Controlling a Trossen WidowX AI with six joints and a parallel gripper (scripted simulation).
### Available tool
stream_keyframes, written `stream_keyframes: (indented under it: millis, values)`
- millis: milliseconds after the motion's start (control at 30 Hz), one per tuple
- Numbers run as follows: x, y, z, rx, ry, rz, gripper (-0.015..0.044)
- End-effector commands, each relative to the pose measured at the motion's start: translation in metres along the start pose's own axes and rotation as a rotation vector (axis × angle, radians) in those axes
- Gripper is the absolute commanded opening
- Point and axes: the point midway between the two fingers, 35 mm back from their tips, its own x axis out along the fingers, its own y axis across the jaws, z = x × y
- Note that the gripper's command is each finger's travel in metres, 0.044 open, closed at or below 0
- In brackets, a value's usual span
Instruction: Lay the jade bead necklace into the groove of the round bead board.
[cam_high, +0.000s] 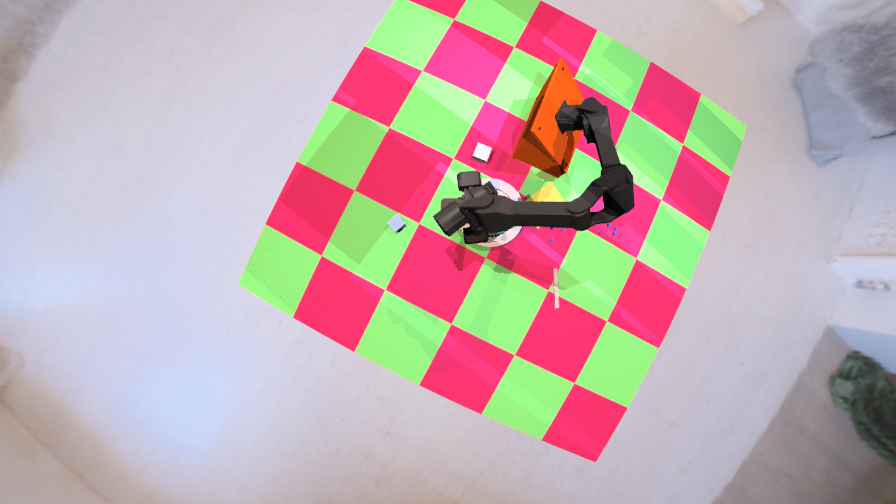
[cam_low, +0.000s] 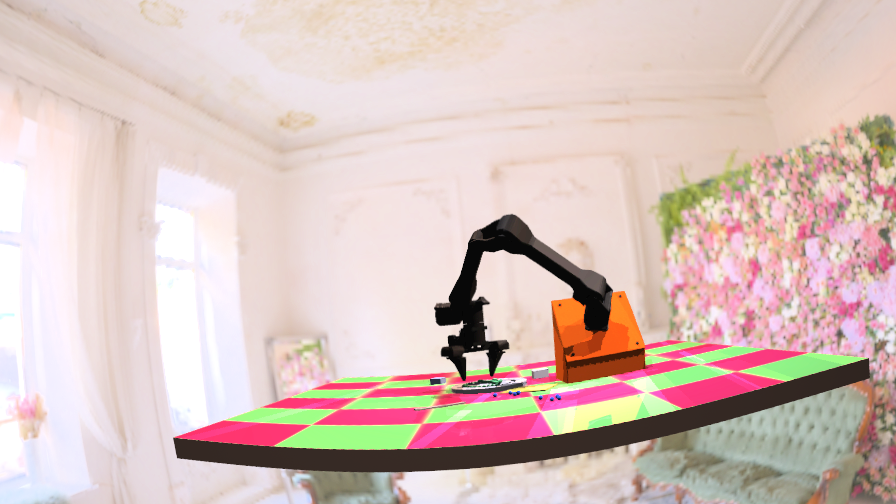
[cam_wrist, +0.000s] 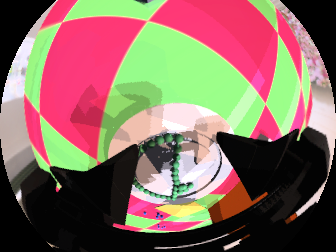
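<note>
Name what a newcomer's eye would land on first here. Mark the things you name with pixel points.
Probably the tabletop (cam_high: 416, 280) (cam_low: 350, 436) (cam_wrist: 185, 60), checkered in hot pink and lime green. Next comes the bright orange wedge-shaped block (cam_high: 546, 119) (cam_low: 604, 351) beneath the black arm's base end. Then the arm's open hand (cam_low: 478, 377) (cam_wrist: 178, 142), poised over a pale round bead board (cam_low: 460, 388) (cam_wrist: 200, 111) where a jade bead necklace (cam_wrist: 176, 162) lies partly across the middle.

In the wrist view, the claw (cam_wrist: 178, 142) stands wide open, a dark finger on either side of the round bead board (cam_wrist: 170, 112). The jade bead necklace (cam_wrist: 176, 161) lies on the board; one strand follows the ring-shaped groove (cam_wrist: 220, 162) along its lower left, while another cuts across the middle. The right part of the groove shows no beads. Small blue beads (cam_wrist: 159, 215) and a yellow patch (cam_wrist: 184, 208) lie on the checkered surface (cam_wrist: 185, 65).
</note>
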Motion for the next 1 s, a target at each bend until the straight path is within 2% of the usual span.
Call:
stream_keyframes:
  millis: [0,233,433,967]
  values:
    - [-0.005,0.004,-0.015,-0.281,0.001,-0.005,0.0309]
    - [-0.016,0.013,-0.049,-1.009,0.004,-0.004,0.0125]
    - [-0.023,0.016,-0.079,-1.599,0.006,-0.002,0.012]
    - [-0.03,0.016,-0.119,-2.456,0.009,0.006,0.012]
